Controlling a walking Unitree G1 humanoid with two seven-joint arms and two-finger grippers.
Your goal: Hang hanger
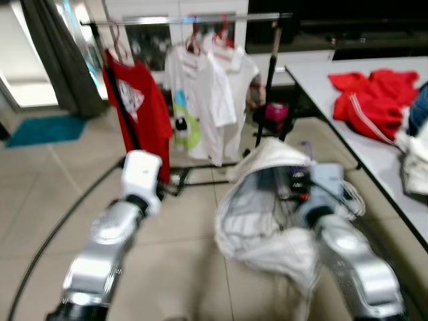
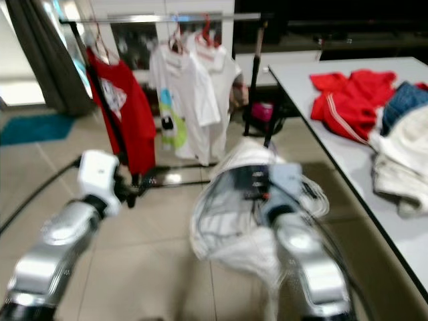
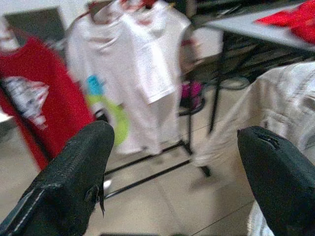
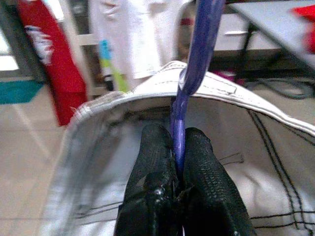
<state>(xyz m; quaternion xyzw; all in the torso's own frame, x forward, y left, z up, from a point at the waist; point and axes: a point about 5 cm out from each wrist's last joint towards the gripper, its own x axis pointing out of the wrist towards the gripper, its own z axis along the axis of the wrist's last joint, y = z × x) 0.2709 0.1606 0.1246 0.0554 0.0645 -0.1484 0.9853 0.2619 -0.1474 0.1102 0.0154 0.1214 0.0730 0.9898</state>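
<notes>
The right tool (image 4: 178,162) had matt black, finely textured fingers pinched on a glossy purple plastic hanger (image 4: 201,49) carrying a pale cloth garment (image 4: 256,147) with dark stitched seams. The arms were brushed silver metal. The rack (image 1: 200,19) was shiny metal tubing, hung with soft cotton shirts (image 1: 200,93). The floor (image 1: 60,180) was smooth, slightly glossy tile; the desk (image 1: 321,70) looked matt grey.

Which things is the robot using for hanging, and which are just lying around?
For the job:
purple plastic hanger pinched in the right pincer
pale grey-white jacket on it
metal clothes rail

Just lying about:
red striped jacket on the grey table
teal floor mat
</notes>
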